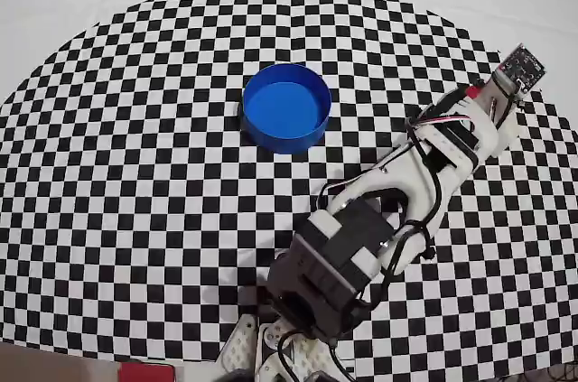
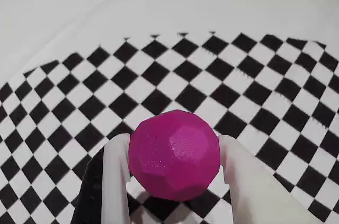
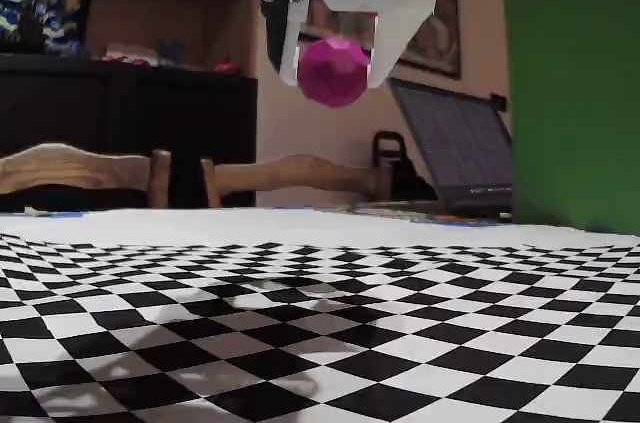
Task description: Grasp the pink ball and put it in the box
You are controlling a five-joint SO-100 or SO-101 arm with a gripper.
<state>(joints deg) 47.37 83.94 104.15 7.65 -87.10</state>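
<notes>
The pink ball [image 2: 175,152], a faceted magenta sphere, sits squeezed between my two white fingers [image 2: 115,176] in the wrist view. My gripper [image 2: 174,142] is shut on it. The fixed view shows the ball [image 3: 333,70] held high above the checkered mat by the gripper [image 3: 335,78]. In the overhead view the arm covers the ball, and the gripper [image 1: 257,350] is at the upper right. The box [image 1: 286,107], a round blue tub, stands with nothing inside, far to the left of the gripper in that view.
A checkered mat [image 1: 135,174] lies on a white cloth. The arm's base [image 1: 506,93] is at the bottom edge. A red object [image 1: 144,371] shows at the bottom edge. Beyond the table stand a laptop [image 3: 450,158], a green panel [image 3: 570,83] and wooden chair backs [image 3: 80,168].
</notes>
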